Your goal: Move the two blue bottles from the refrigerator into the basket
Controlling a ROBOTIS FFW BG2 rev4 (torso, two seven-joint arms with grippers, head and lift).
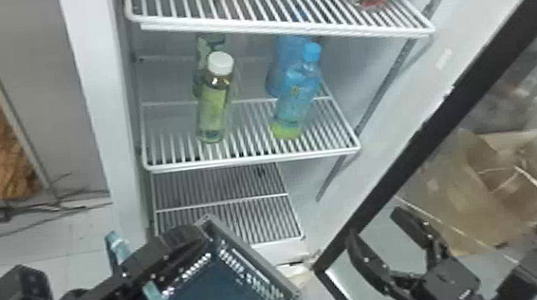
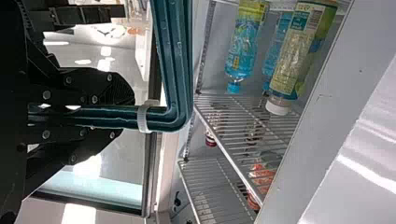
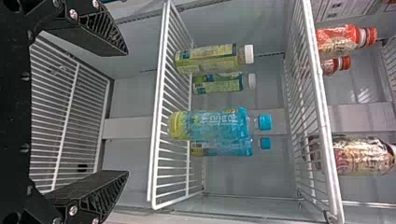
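Facing the shelf edge (image 1: 254,160), the right hand (image 1: 375,224) gapes.

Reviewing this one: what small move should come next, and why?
I'd probably ease the right gripper forward around the front blue bottle: its fingers are open with nothing between them, the gap roughly faces that bottle, and the other blue bottle stands behind it on the shelf. The left gripper holds the basket by its handle.
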